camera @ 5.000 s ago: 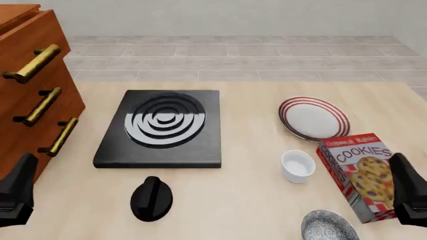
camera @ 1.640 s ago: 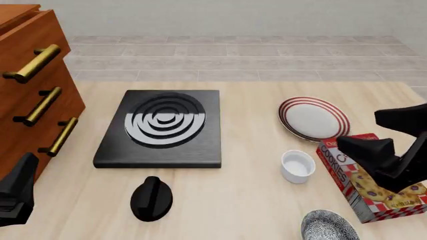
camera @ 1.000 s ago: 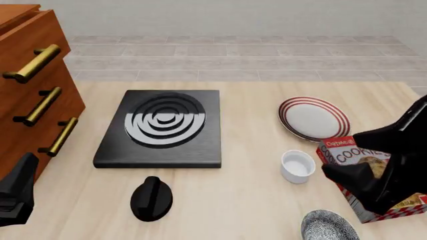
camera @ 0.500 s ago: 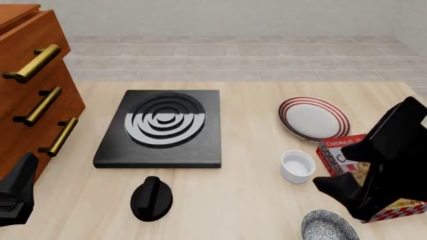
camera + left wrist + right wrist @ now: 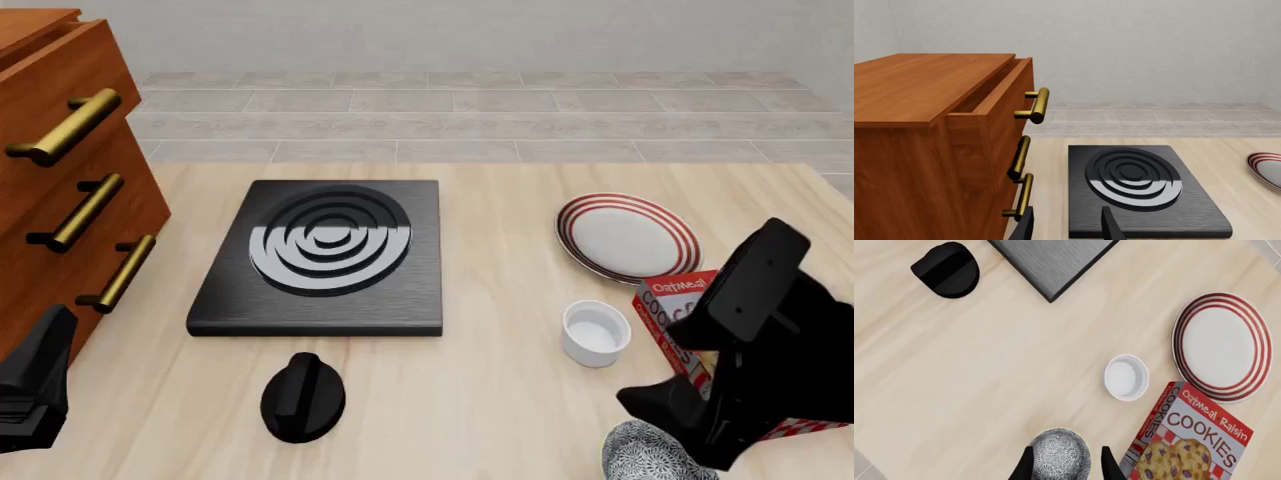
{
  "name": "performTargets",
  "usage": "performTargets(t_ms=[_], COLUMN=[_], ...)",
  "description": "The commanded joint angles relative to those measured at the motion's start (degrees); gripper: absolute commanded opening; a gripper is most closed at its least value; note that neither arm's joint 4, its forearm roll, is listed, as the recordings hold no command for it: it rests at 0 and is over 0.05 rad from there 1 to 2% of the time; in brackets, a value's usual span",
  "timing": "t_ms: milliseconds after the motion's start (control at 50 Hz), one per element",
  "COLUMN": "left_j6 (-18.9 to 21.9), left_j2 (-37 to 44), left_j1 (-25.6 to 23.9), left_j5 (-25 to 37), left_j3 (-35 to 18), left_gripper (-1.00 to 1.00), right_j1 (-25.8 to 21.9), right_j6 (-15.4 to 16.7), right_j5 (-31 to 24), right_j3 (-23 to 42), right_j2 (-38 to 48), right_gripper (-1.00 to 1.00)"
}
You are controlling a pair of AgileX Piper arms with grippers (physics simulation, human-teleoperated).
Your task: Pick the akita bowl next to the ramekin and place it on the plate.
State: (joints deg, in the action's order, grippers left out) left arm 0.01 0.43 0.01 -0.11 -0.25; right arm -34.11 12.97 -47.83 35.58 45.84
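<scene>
Near the tabletop's front right edge, the akita bowl (image 5: 1060, 454) is straddled by the spread, empty right gripper (image 5: 1067, 467), not yet gripped, lifted or carried past the ramekin (image 5: 1125, 377) to the plate (image 5: 1221, 347).

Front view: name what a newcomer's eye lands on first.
The black right arm's hand hangs open over the speckled akita bowl at the table's near right edge. Just beyond stand the bright cookie box and the white ramekin, with the red-striped plate farther back.
</scene>
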Motion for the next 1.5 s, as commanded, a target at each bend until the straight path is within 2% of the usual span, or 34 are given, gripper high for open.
performTargets(t_ms=[20, 320, 680, 740, 920, 1000, 1120, 1280, 1380, 1480, 1500], left_j6=[0.0, 0.0, 0.0, 0.0, 0.0, 0.0, 0.0, 0.0, 0.0, 0.0, 0.0], left_j2=[0.0, 0.0, 0.0, 0.0, 0.0, 0.0, 0.0, 0.0, 0.0, 0.0, 0.0], left_j1=[0.0, 0.0, 0.0, 0.0, 0.0, 0.0, 0.0, 0.0, 0.0, 0.0, 0.0], left_j5=[0.0, 0.0, 0.0, 0.0, 0.0, 0.0, 0.0, 0.0, 0.0, 0.0, 0.0], left_j3=[0.0, 0.0, 0.0, 0.0, 0.0, 0.0, 0.0, 0.0, 0.0, 0.0, 0.0], left_gripper=[1.00, 1.00, 1.00, 1.00, 1.00, 1.00, 1.00, 1.00, 1.00, 1.00, 1.00], right_j1=[0.7, 6.2, 8.1, 9.1, 10.9, 13.5, 13.7, 14.5, 14.5, 15.1, 14.4], right_j6=[1.6, 6.8, 9.0, 10.9, 12.5, 16.1, 16.6, 19.4, 19.0, 20.0, 19.3], right_j5=[-2.4, -3.6, -3.8, -3.3, -1.8, -0.1, 0.7, 2.5, 4.1, 5.4, 5.9], right_j3=[0.3, 1.9, -1.5, -2.9, -3.9, -5.8, -6.3, -8.1, -8.7, -9.4, -9.6], right_j2=[1.0, 3.7, 2.9, 3.0, 4.5, 6.0, 6.2, 7.1, 8.1, 9.0, 9.3], right_gripper=[1.00, 1.00, 1.00, 1.00, 1.00, 1.00, 1.00, 1.00, 1.00, 1.00, 1.00])
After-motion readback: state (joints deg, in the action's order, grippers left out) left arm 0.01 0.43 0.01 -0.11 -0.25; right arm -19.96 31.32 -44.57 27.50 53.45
